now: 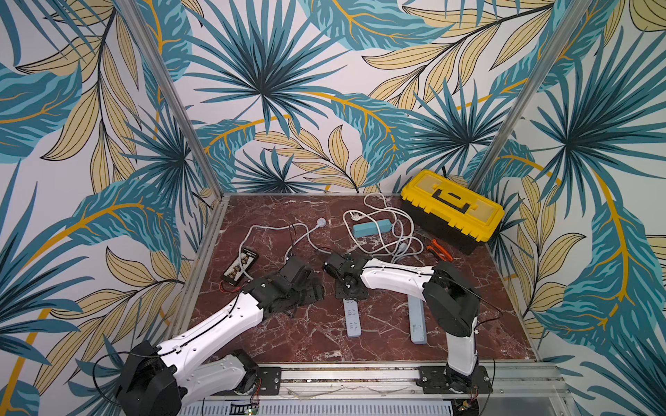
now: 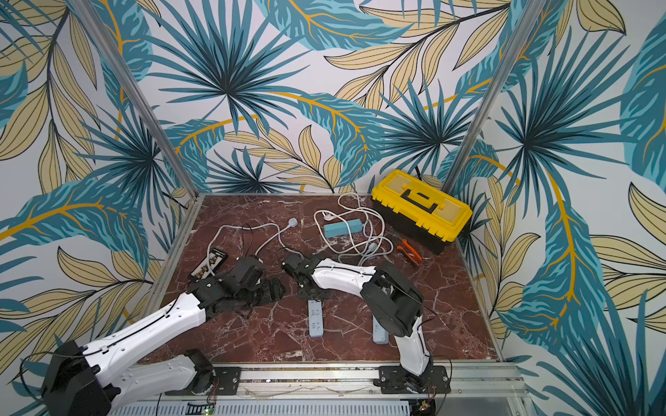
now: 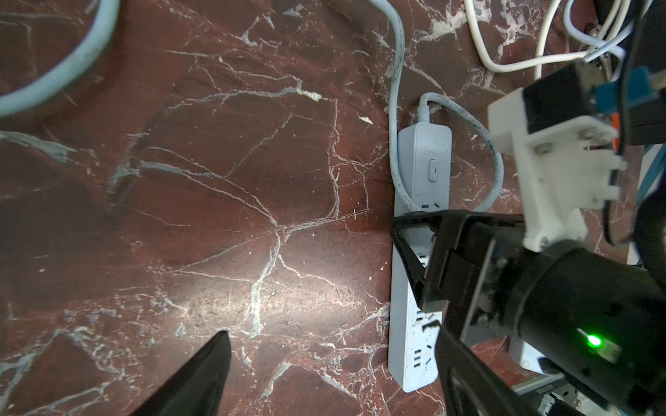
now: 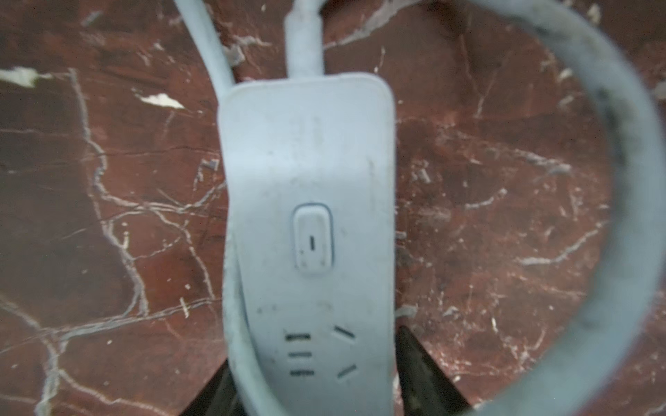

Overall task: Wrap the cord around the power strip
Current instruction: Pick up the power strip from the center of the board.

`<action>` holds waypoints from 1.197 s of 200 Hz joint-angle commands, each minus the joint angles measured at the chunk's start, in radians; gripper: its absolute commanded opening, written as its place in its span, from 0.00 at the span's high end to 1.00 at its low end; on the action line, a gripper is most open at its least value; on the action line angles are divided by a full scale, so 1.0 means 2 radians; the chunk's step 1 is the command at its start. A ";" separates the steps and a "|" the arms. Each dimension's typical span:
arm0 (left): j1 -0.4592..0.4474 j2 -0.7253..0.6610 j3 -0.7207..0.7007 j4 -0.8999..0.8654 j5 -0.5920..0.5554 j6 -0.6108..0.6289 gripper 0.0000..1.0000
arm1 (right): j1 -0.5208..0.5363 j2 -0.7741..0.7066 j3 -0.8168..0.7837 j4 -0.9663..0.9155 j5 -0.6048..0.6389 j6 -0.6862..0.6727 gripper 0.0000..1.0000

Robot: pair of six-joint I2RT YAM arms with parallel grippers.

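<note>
Power strip (image 1: 352,320) lies flat at 6 o'clock from centre of the table (image 1: 288,335). My right gripper (image 4: 313,378) straddles its switch end, cord (image 4: 630,180) beside one finger; clamped or not, I cannot tell. Left gripper (image 3: 329,329) gapes, empty.

— How are the arms set?
— The left arm (image 1: 216,320) reaches forward and low, wrist turned toward the middle. The left gripper (image 3: 329,331) has its jaws spread wide.
— And the other?
— The right arm (image 1: 396,277) folds inward at the elbow. The right gripper (image 4: 317,360) points straight down, jaws partly apart; I can't tell if they pinch.
</note>
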 commanded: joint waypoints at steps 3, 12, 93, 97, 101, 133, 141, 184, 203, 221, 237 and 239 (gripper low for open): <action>0.002 -0.018 -0.019 -0.007 0.028 -0.010 0.12 | 0.002 0.032 0.022 -0.021 0.018 0.003 0.51; 0.002 -0.026 -0.028 -0.008 0.031 -0.018 0.12 | 0.001 0.035 0.024 -0.018 0.009 0.009 0.57; -0.043 -0.005 -0.034 0.090 0.099 -0.061 0.07 | -0.018 -0.177 -0.086 0.212 -0.108 0.113 0.73; -0.045 0.000 -0.032 0.093 0.099 -0.061 0.08 | -0.019 -0.181 -0.090 0.217 -0.110 0.120 0.73; -0.046 0.005 -0.031 0.094 0.097 -0.061 0.10 | -0.019 -0.186 -0.094 0.223 -0.112 0.128 0.73; -0.047 -0.001 -0.025 0.105 0.074 -0.062 0.23 | -0.023 -0.213 -0.129 0.303 -0.131 0.181 0.73; -0.047 -0.005 -0.022 0.112 0.074 -0.063 0.23 | -0.023 -0.215 -0.129 0.304 -0.129 0.186 0.73; -0.051 -0.035 -0.017 0.111 0.080 -0.071 0.18 | -0.025 -0.221 -0.129 0.256 -0.082 0.183 0.75; -0.036 -0.079 -0.036 0.099 0.047 -0.069 0.16 | -0.025 -0.230 -0.133 0.253 -0.073 0.178 0.75; -0.012 -0.106 -0.041 0.098 0.056 -0.067 0.16 | -0.025 -0.237 -0.140 0.253 -0.069 0.175 0.75; -0.021 -0.081 -0.033 0.130 0.100 -0.068 0.16 | -0.025 -0.237 -0.140 0.252 -0.067 0.177 0.76; -0.022 -0.073 -0.030 0.133 0.107 -0.068 0.16 | -0.025 -0.237 -0.139 0.252 -0.067 0.177 0.76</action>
